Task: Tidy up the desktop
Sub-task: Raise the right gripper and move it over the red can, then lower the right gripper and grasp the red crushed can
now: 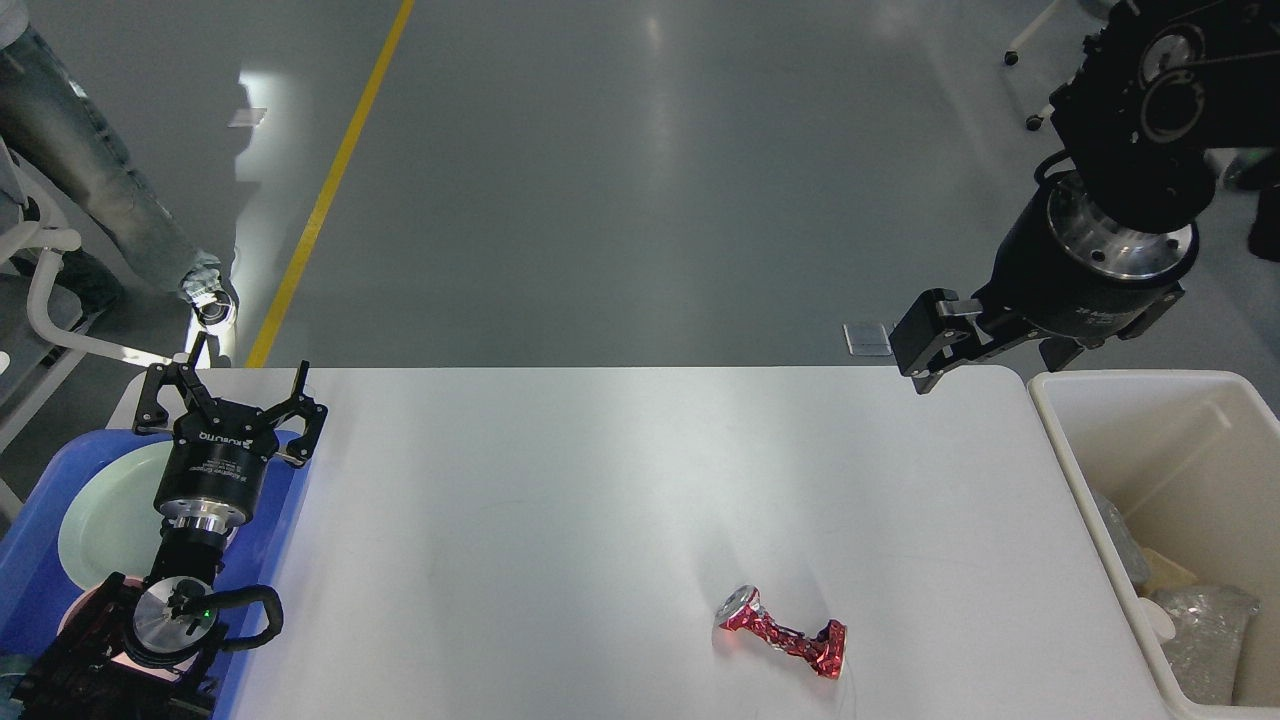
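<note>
A crushed red can (783,631) is seen lying on its side on the desktop (600,480), toward the near right part of the wide white-grey surface, twisted thin at its middle with a silver end turned up and to the left. The desktop fills the lower half of the view, its rounded far corners visible against a grey floor marked by a yellow line (325,190). At the left edge, the left gripper (232,390) is held above a blue tray (30,570), its two fingers spread wide with nothing between them; a pale green plate (100,510) rests in the tray beneath the arm. At the upper right, the right gripper (915,350) is poised over the far right corner of the desktop, well apart from the can; it is seen dark and from the side, its fingers parted wide. Just beside the desktop's right edge stands a cream-white bin (1060,420), in which crumpled clear plastic (1205,630) and other scraps are piled. A person's leg in jeans (100,190) is visible on the floor at far left.
</note>
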`<state>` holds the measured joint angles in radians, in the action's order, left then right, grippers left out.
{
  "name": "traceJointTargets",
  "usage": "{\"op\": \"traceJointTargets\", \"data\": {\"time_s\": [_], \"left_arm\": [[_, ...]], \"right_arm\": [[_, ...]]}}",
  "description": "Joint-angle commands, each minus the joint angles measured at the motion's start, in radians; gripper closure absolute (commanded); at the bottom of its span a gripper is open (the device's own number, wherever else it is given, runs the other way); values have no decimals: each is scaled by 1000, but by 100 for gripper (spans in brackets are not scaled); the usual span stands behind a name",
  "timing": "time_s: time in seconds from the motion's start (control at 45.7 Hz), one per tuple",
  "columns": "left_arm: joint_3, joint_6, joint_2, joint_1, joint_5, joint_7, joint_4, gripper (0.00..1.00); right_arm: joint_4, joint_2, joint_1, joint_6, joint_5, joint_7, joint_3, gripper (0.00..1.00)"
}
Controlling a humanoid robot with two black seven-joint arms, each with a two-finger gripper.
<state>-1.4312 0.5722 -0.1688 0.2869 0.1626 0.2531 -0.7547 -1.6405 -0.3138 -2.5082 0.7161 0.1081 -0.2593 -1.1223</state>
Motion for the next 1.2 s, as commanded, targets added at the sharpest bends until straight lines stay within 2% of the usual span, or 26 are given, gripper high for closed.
{"op": "traceJointTargets", "data": {"time_s": [0.0, 0.241, 0.481, 0.656, 0.831, 1.05, 1.181], "left_arm": [[0, 0, 0, 0, 0, 0, 0, 3], [0, 0, 0, 0, 0, 0, 0, 3], [0, 0, 0, 0, 0, 0, 0, 3], [0, 0, 0, 0, 0, 0, 0, 3], [0, 0, 0, 0, 0, 0, 0, 3], [0, 0, 0, 0, 0, 0, 0, 3], [0, 0, 0, 0, 0, 0, 0, 3]], "right_arm": [[1, 13, 31, -24, 53, 0, 41, 3], [22, 61, 167, -112, 143, 2, 153, 3], [45, 111, 437, -168, 326, 2, 305, 6], [128, 153, 650, -208, 508, 0, 378, 6], [209, 199, 842, -290, 656, 0, 389, 6], [298, 255, 1032, -308, 759, 0, 384, 9], [389, 309, 1135, -385, 797, 2, 375, 10]]}}
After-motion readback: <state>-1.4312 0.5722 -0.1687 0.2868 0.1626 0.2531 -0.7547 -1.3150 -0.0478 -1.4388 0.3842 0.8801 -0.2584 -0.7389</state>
